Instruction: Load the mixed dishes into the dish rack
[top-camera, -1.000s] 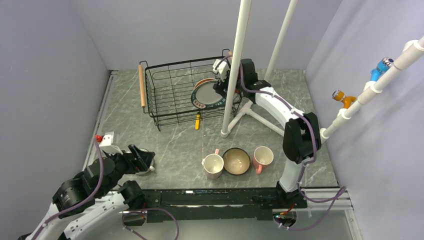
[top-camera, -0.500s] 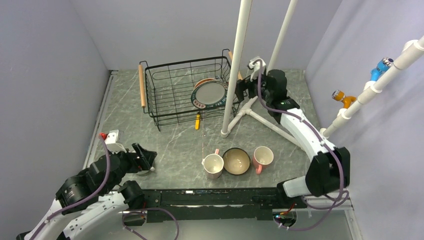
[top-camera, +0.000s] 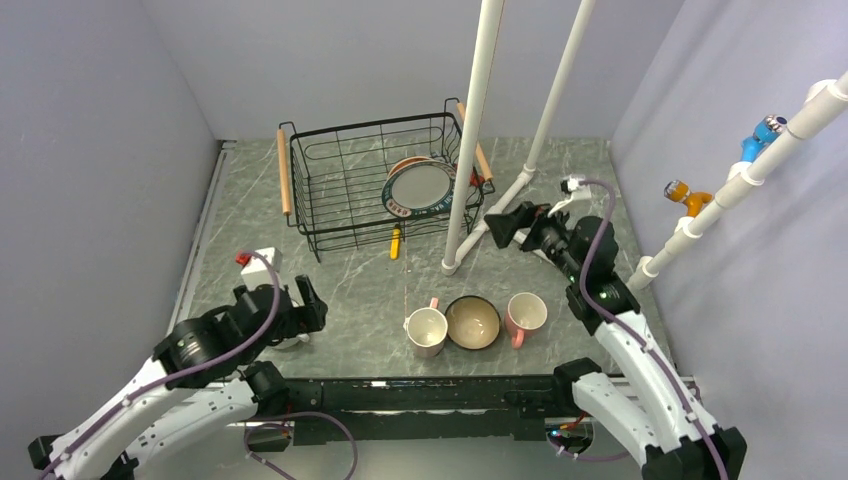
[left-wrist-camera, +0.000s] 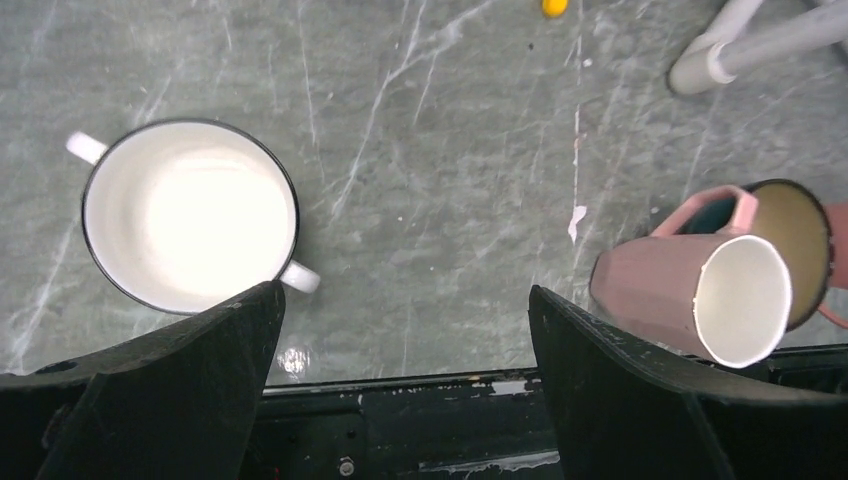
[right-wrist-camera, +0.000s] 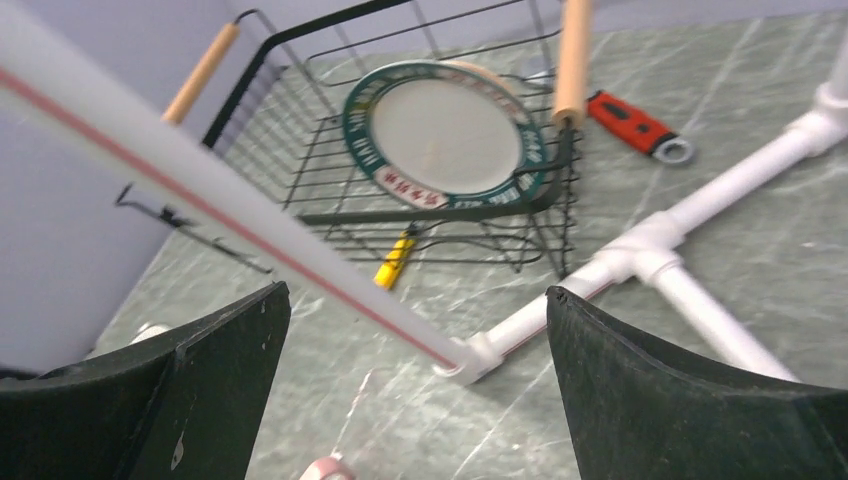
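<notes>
White cup (left-wrist-camera: 190, 228) lies beneath the left gripper (left-wrist-camera: 402, 300), jaws parted and empty; right gripper (right-wrist-camera: 415, 300), also parted, is far.

The right gripper (top-camera: 497, 222) has drawn back from the dish rack (top-camera: 380, 185); the left gripper (top-camera: 313, 305) edged rightward.

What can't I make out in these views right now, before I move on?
- Cream dish: top view, the plate hides all but its upper rim.
- White cup: top view, the left gripper covers most of it.
- Second pink mug: left wrist view, cut off by the right edge.
- Dish rack, right side: top view, the white pole crosses it.
</notes>
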